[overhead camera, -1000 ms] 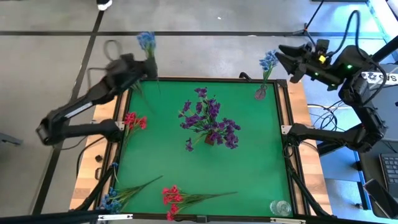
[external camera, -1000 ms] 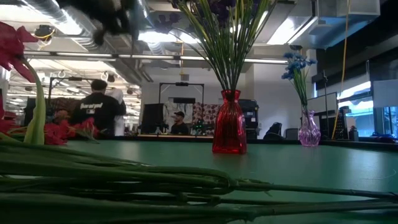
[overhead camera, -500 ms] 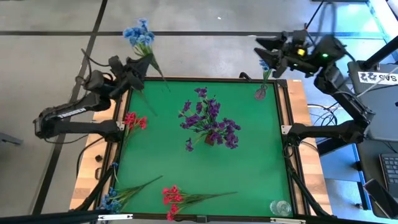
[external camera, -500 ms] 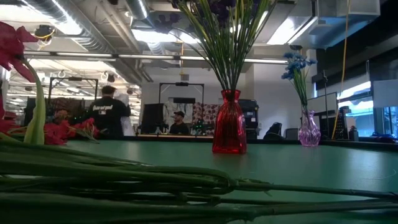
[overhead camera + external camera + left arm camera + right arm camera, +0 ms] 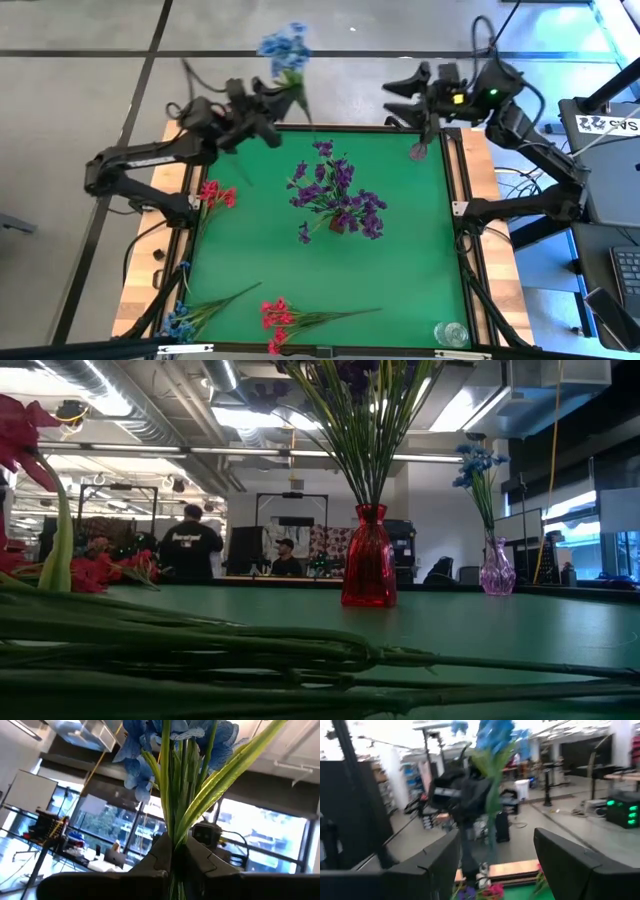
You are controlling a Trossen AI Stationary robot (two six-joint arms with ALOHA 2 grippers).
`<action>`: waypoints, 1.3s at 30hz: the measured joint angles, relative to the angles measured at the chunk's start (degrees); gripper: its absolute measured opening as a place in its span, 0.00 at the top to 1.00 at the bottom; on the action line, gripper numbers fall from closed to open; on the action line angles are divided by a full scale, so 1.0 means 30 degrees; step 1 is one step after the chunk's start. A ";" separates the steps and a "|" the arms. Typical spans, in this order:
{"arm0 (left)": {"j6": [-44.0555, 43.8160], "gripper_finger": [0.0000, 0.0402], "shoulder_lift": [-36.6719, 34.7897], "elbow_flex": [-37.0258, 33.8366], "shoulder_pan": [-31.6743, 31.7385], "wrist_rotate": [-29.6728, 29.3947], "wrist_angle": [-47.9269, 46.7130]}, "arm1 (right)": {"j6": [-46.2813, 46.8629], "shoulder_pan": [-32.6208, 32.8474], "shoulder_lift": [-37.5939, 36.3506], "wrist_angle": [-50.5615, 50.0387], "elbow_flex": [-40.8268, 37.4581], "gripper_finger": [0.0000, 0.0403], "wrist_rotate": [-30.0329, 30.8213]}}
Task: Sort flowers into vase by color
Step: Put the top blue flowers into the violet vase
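We see a green counter on a grey floor. A red vase of purple flowers stands mid-counter; red sprigs and blue ones lie at the edges. The left end effector pinches a blue sprig above the far edge; the right end effector is spread near a purple vase. A person stands in the workshop behind.

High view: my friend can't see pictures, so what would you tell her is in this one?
From above, the left gripper holds a blue sprig past the far edge of a green table. The open right gripper faces it. A vase of purple flowers stands mid-table; red sprigs and blue ones lie by the edges.
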 joint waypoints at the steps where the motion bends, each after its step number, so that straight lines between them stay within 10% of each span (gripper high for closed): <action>1: -0.0007 0.97 0.0526 0.0612 0.0000 0.0106 -0.0270 | -0.0132 0.0422 0.0212 0.0001 0.0000 0.37 0.0000; 14: 0.0102 0.97 0.4187 0.5601 -0.0178 0.3262 -0.2367 | -0.0001 0.2088 0.1007 0.2734 -0.0007 0.37 0.1209; 39: 0.1078 0.96 0.5154 0.6026 -0.0612 0.2625 -0.2705 | 0.4575 0.2088 0.4423 0.6749 -0.0004 0.43 -0.0991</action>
